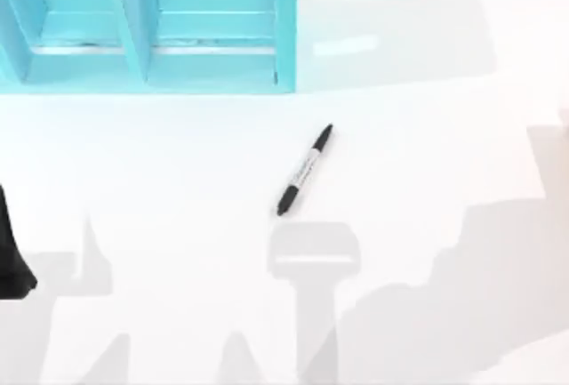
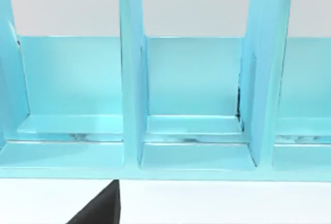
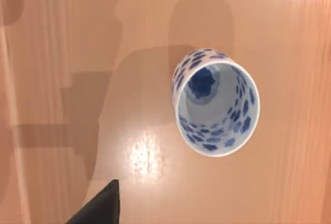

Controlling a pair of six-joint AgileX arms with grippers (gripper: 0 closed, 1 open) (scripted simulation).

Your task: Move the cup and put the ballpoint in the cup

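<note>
Porcelain-looking cup [image 3: 215,102], white with blue blotches, stands upright and empty on a tan wood-grain surface [image 3: 62,38], centre-right of the right wrist view; likely stiff, fragile, glazed and slippery, so take it across the rim or round the wall with a gentle squeeze. Ballpoint [image 1: 305,170] lies flat and diagonal at the middle of the top view on the white table [image 1: 444,136], black cap and end, grey barrel; light, rigid, may roll, best pinched mid-barrel. Turquoise divided rack [image 1: 147,25] sits at upper left of the top view, well apart from the pen, nothing crowding it. Left arm is a dark shape at the left edge of the top view. Cannot tell how far either gripper is open or whether it holds anything.
</note>
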